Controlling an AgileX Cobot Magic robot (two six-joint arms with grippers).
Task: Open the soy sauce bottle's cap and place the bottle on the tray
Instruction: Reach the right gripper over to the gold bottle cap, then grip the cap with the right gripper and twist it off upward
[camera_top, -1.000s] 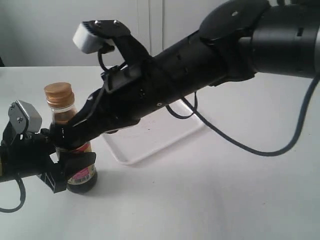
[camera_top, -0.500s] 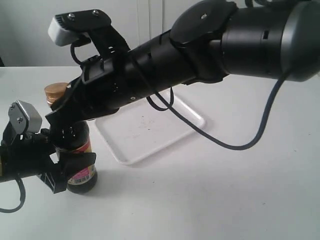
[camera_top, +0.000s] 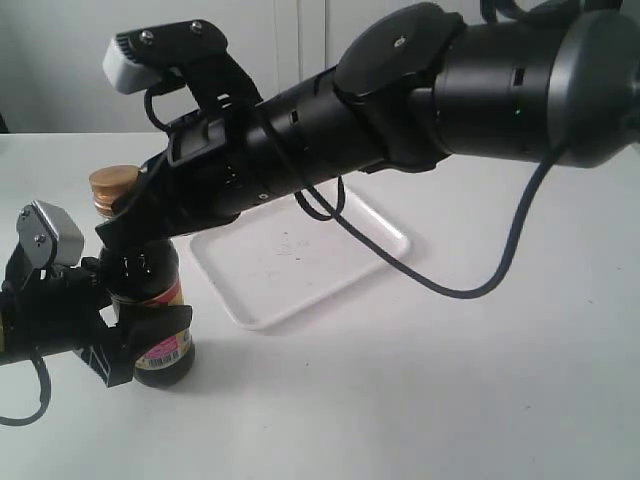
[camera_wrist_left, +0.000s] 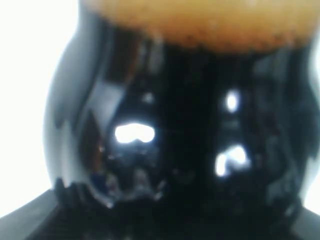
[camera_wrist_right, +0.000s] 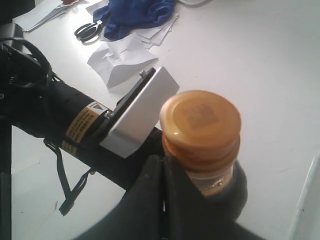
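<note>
A plain white tabletop (camera_top: 480, 390) fills the exterior frame. A flat white rectangular plastic tray (camera_top: 290, 265) with a low rim lies at its centre, and a small glass bottle of dark soy sauce (camera_top: 160, 335) stands upright at lower left. In the right wrist view, black-handled scissors (camera_wrist_right: 90, 31), a crumpled blue cloth (camera_wrist_right: 137, 12) and loose white paper sheets (camera_wrist_right: 120, 57) lie at upper left.

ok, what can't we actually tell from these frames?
- Right gripper fingertips: in the exterior view its own arm hides them; in the right wrist view dark finger parts sit at the soy sauce bottle neck below the cap, grip unclear.
- Left gripper: left wrist view is blurred, filled by dark glass.
- Tray: far side hidden by the right arm.
- Cap hinge and spout: not visible.
</note>
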